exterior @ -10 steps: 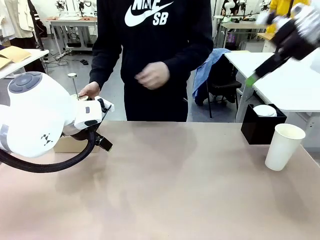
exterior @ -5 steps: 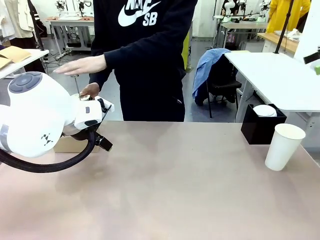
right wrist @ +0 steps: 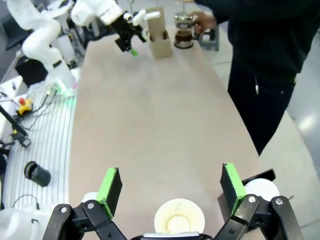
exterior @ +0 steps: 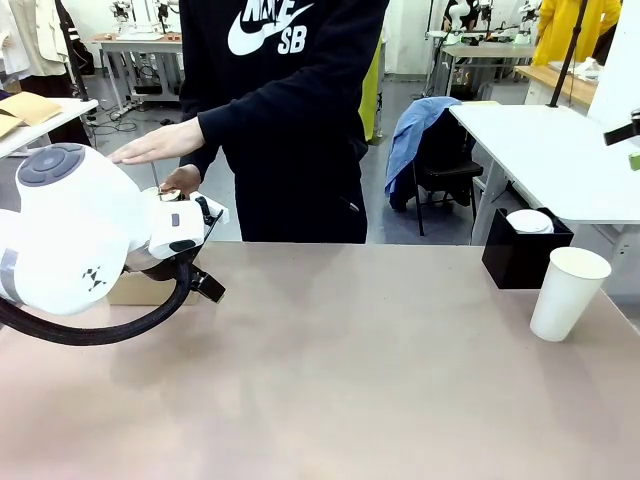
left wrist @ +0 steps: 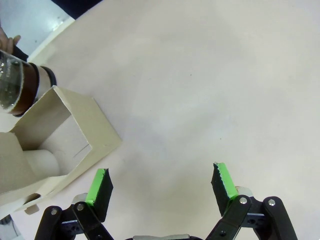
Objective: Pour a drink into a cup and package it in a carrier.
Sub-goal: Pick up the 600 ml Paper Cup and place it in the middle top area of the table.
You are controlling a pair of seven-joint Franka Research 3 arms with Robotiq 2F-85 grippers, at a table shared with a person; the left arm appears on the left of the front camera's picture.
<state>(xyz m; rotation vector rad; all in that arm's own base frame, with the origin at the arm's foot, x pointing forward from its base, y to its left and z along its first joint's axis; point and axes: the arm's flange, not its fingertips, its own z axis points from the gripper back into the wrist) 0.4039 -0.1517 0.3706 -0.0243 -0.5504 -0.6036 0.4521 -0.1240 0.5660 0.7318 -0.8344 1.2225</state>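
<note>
right claw (right wrist: 172, 182) agape high above tall white paper cup (right wrist: 179, 220), upright near right edge of desk (exterior: 330, 380) | left claw (left wrist: 162, 182) agape beside brown cardboard carrier (left wrist: 85, 120) | next — descend centred, clamp gently, avoid crushing

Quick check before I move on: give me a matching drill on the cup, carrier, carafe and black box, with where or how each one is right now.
Things:
1 cup
2 carrier
3 carafe
4 black box

States:
A a person's hand on its handle
B holds a round white thing
C no lid, empty
D beside the open left gripper

Pairs: 1-C, 2-D, 3-A, 4-B
</note>
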